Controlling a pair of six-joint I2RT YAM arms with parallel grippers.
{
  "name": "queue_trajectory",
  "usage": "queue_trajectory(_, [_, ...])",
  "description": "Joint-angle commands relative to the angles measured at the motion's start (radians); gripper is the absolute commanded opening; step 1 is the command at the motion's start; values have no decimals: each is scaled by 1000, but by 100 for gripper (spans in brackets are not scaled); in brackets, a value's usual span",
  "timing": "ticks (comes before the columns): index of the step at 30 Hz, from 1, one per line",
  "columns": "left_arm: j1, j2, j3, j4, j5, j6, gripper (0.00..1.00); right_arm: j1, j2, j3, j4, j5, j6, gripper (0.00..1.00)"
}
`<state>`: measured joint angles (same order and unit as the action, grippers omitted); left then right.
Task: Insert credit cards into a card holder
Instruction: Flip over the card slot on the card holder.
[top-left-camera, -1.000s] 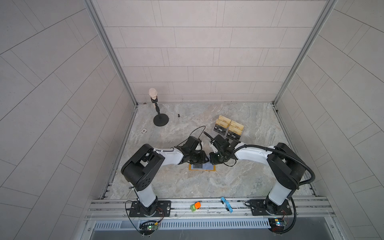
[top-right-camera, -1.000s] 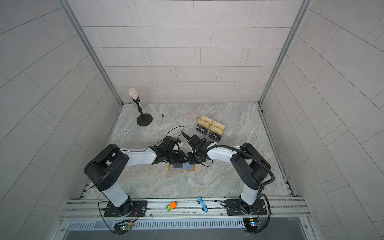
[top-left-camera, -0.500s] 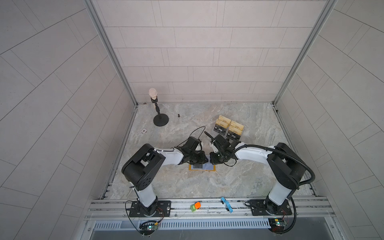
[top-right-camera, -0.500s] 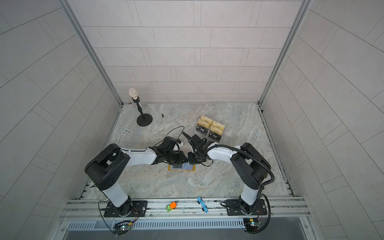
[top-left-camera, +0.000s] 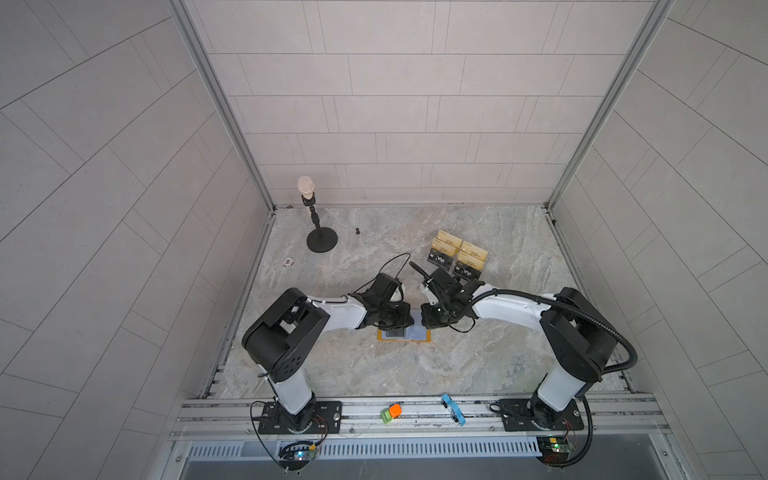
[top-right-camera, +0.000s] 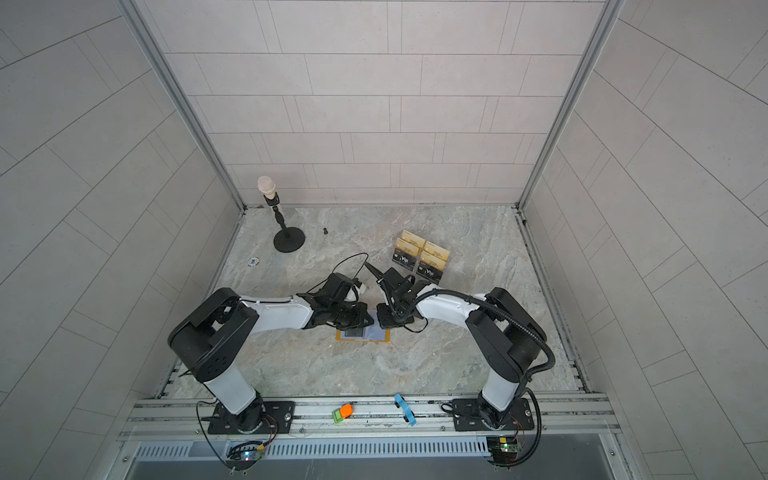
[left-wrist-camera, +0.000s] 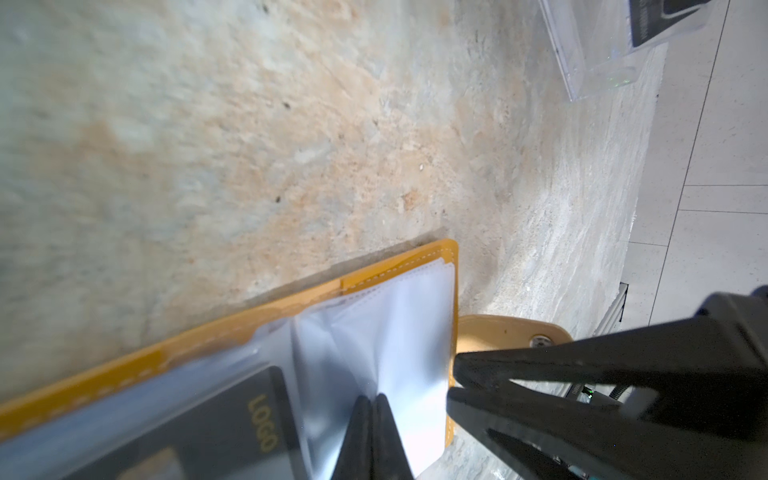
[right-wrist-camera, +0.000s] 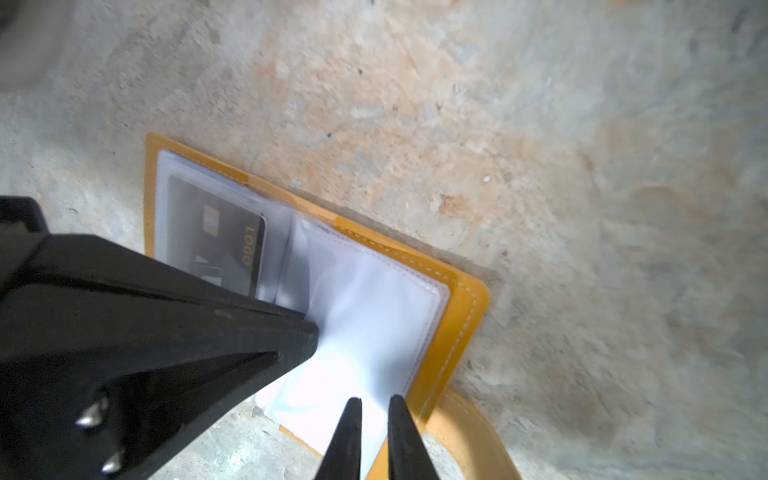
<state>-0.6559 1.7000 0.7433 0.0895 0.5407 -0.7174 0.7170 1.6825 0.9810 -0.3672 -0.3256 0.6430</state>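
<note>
The card holder (top-left-camera: 405, 340) lies open on the table between both arms, mustard cover down, clear sleeves up (right-wrist-camera: 374, 316). One black credit card with gold "LOGO" lettering (right-wrist-camera: 216, 237) sits in a sleeve on one side. My left gripper (left-wrist-camera: 372, 400) is shut, its tips pinching a puckered clear sleeve (left-wrist-camera: 399, 332) near the fold. My right gripper (right-wrist-camera: 374, 400) stands narrowly open, its tips over the sleeve's outer edge beside the snap tab (left-wrist-camera: 498, 332). More black "Vip" credit cards (top-left-camera: 439, 259) stand in the acrylic stand behind.
The clear tiered stand (top-left-camera: 459, 249) with gold cards is at the back right, close behind my right arm. A microphone on a round base (top-left-camera: 320, 243), a small black bolt (top-left-camera: 357, 231) and a white disc (top-left-camera: 287, 261) lie at the back left.
My left gripper's jaws have come together on the sleeve. Both arms stay in nearly the same place over the card holder.
</note>
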Motion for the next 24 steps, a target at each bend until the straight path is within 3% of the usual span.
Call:
queue_trajectory(1, [11, -55, -3, -36, -7, 14, 0, -7, -55, 28, -29, 32, -4, 17])
queue_trajectory(6, [40, -65, -41, 41, 55, -19, 0, -11, -66, 29, -35, 39, -8, 17])
queue_trajectory(15, [50, -87, -57, 21, 55, 6, 0, -20, -78, 10, -23, 54, -4, 16])
queue_trajectory(24, [66, -110, -81, 29, 58, 6, 0, -14, -11, -12, 82, -27, 37, 14])
